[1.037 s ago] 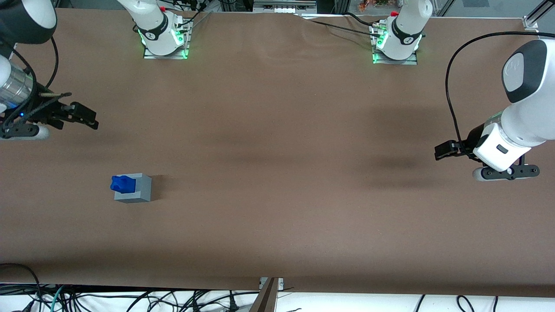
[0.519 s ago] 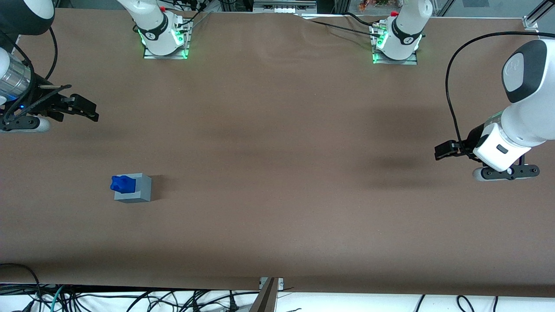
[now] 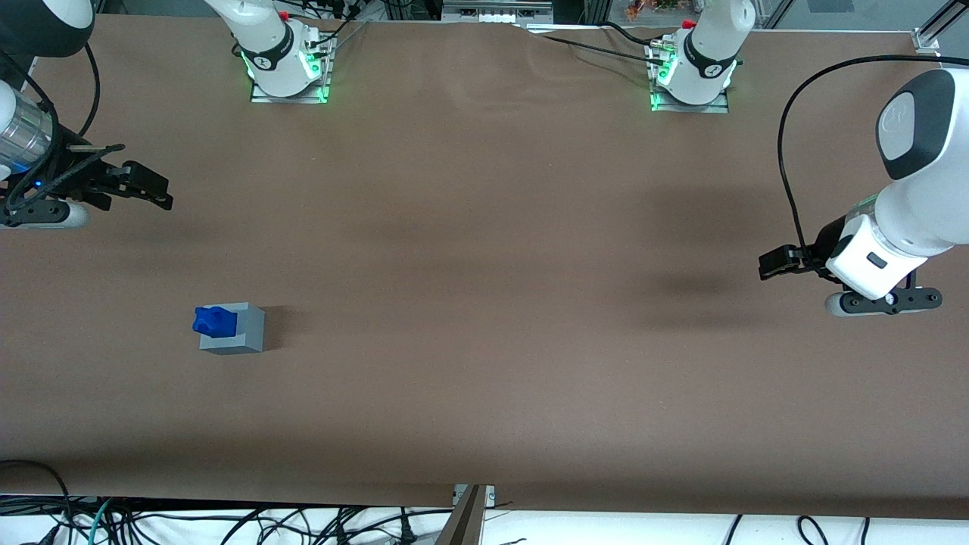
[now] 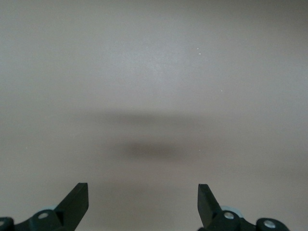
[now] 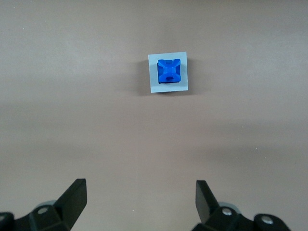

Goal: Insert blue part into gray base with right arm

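- Gripper point(image 3: 155, 193) of the right arm hangs above the surface point(image 3: 484, 303) at the working arm's end, fingers spread wide and holding nothing
- Blue part point(image 3: 214, 321) sits on top of the gray base point(image 3: 246, 330), nearer the front camera than the gripper and well apart from it
- From the wrist camera the gripper point(image 5: 139, 197) looks straight down: the blue part point(image 5: 169, 71) lies inside the outline of the gray base point(image 5: 153, 73), with a gray rim showing around most of it
- The blue part looks roughly square from above, so no long axis stands out
- My read is that the part is in the recess, standing proud of the top face; whether it is fully seated I cannot tell
- Any further press would need the gripper brought toward the front camera and down onto the block
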